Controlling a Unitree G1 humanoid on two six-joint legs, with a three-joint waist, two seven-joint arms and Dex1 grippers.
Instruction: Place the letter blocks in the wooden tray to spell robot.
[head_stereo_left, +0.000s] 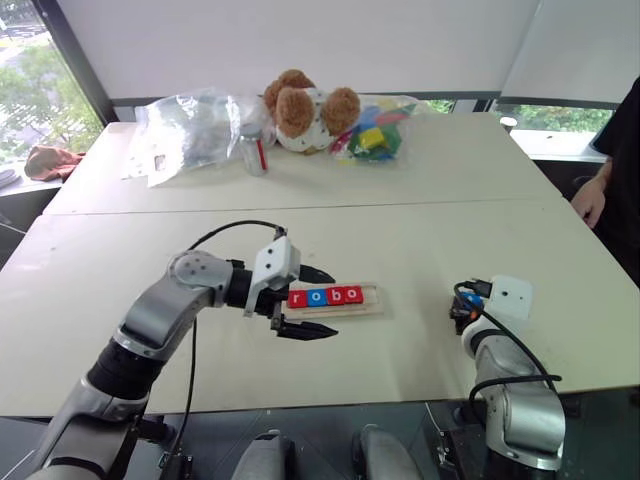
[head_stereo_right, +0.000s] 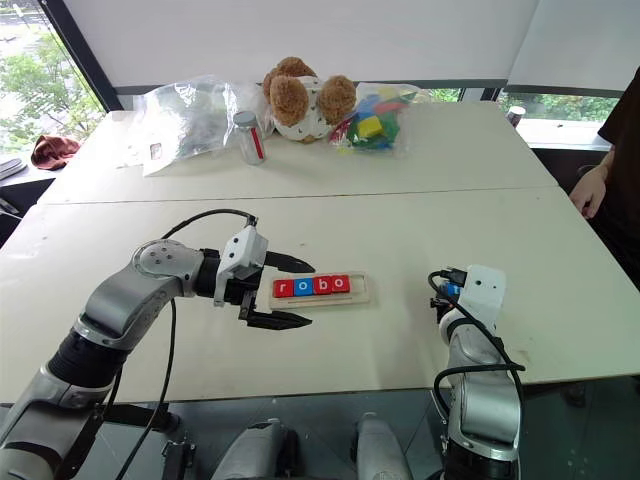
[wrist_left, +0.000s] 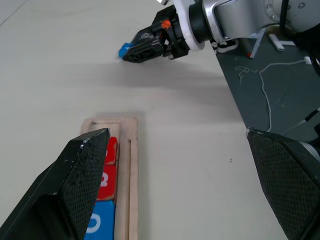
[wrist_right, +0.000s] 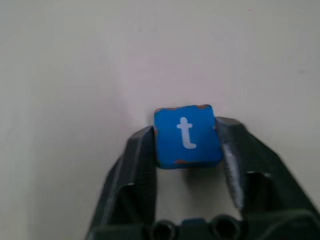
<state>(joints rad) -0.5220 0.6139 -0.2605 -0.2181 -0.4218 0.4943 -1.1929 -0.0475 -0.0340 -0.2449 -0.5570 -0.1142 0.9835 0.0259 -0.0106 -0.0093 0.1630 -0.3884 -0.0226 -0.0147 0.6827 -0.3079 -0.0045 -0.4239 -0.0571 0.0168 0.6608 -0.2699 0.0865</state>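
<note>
Four letter blocks (head_stereo_left: 324, 296) already sit in the wooden tray (head_stereo_left: 372, 301) — red r, blue o, red b, red o, reading "robo". One slot, at the tray's right end, is bare. So the job looks mostly done; what's left is the last tile.

That last tile, the blue t block (wrist_right: 186, 135), is pinched between the two black fingers of the right gripper (wrist_right: 186, 142), low down at the white table (head_stereo_left: 420, 230) near its front edge, well to the right of the tray. Whether the tile is off the surface yet — cannot tell. It has to go into the empty right-end slot, letter upright like the rest.

Left gripper (head_stereo_left: 305, 302) is spread wide at the tray's left end, one finger on the far side, one on the near side, holding nothing; it may be there to steady the tray.

View differences: the right wrist view reads the "t" and the chipped tile corners, which the head views miss. The left wrist view shows the bare slot and the right gripper's tip with the blue tile. Head views give the spelled word, plus clutter along the far edge — teddy bear (head_stereo_left: 305, 108), plastic bags (head_stereo_left: 190, 130), small bottle (head_stereo_left: 254, 149) — and a person's hand (head_stereo_left: 590, 200) at the right edge.
</note>
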